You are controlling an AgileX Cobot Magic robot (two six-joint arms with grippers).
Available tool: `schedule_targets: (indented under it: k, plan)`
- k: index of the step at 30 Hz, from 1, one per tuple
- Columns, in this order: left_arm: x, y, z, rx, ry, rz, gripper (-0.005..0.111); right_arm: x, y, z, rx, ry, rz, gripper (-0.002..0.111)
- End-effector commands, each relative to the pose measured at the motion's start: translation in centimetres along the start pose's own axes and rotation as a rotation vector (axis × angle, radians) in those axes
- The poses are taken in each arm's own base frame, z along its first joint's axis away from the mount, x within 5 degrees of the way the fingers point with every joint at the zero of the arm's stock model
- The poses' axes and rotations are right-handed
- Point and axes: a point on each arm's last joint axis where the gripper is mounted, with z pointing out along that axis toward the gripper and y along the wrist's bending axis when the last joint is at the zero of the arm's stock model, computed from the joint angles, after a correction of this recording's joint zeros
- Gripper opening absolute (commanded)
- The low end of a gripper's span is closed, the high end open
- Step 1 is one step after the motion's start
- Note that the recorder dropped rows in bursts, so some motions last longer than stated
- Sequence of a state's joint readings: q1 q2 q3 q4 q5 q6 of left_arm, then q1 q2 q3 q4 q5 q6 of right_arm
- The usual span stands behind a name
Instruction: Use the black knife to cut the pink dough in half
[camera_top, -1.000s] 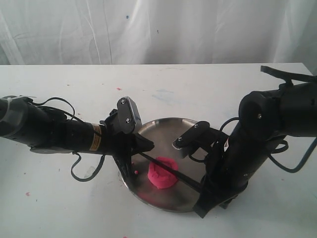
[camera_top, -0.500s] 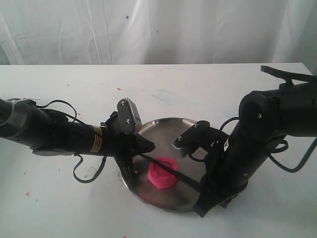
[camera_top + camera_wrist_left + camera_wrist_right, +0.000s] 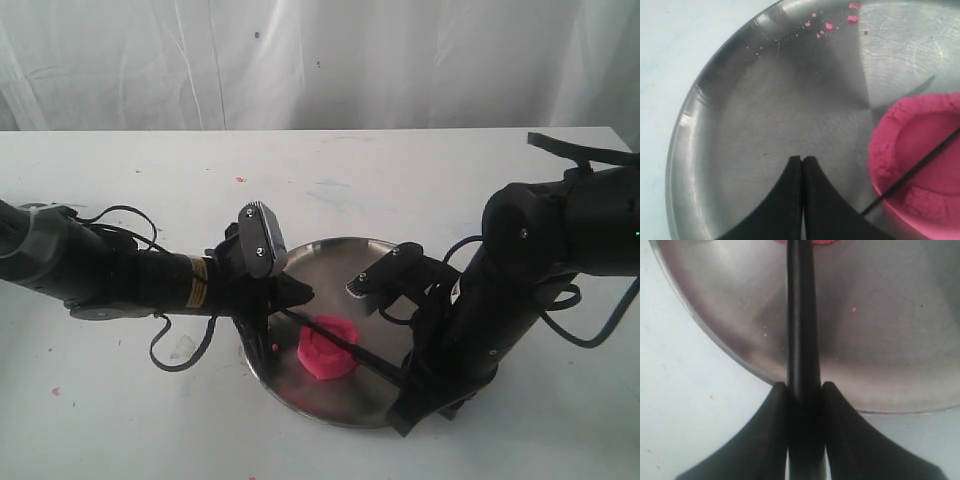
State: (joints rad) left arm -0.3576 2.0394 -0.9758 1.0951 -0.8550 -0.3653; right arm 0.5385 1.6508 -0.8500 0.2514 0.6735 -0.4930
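The pink dough (image 3: 322, 355) is one round puck with a dented top, sitting on the steel plate (image 3: 330, 258). The black knife (image 3: 355, 350) lies across its top, its tip toward my left arm. My right gripper (image 3: 408, 383) is shut on the knife's handle at the plate's near right rim; the right wrist view shows the handle (image 3: 801, 315) clamped at the gripper (image 3: 802, 386). My left gripper (image 3: 298, 294) is shut and empty, low over the plate's left side. In the left wrist view the gripper (image 3: 802, 159) hovers beside the dough (image 3: 912, 132).
Tiny pink crumbs (image 3: 829, 26) dot the plate (image 3: 765, 100) near its rim. More specks lie on the white table (image 3: 240, 179). A white curtain hangs behind. The plate's rim (image 3: 730, 357) passes just ahead of my right fingers.
My left arm has sunk and shifted slightly toward the plate. The knife, the dough and the right arm have hardly moved.
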Motion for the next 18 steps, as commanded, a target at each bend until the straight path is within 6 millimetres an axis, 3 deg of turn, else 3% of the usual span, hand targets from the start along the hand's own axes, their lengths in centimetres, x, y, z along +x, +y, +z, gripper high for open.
schedule_targets:
  k: [1,8,15,18]
  plan:
    - [-1.7,0.3,-0.7,-0.037,-0.094,0.07,0.0,-0.1,0.1,0.1,-0.003,-0.011,0.009,0.0]
    - [-4.0,1.1,-2.2,-0.082,-0.14,0.109,0.0,-0.1,0.1,0.1,-0.002,-0.012,0.009,0.0]
    - [-3.3,-0.1,-2.2,0.061,-0.063,-0.158,0.0,-0.1,0.1,0.1,-0.008,-0.016,0.018,0.0]
    - [-3.1,-0.9,-2.3,0.152,-0.034,-0.133,0.0,-0.1,0.1,0.1,-0.01,-0.016,0.02,0.0]
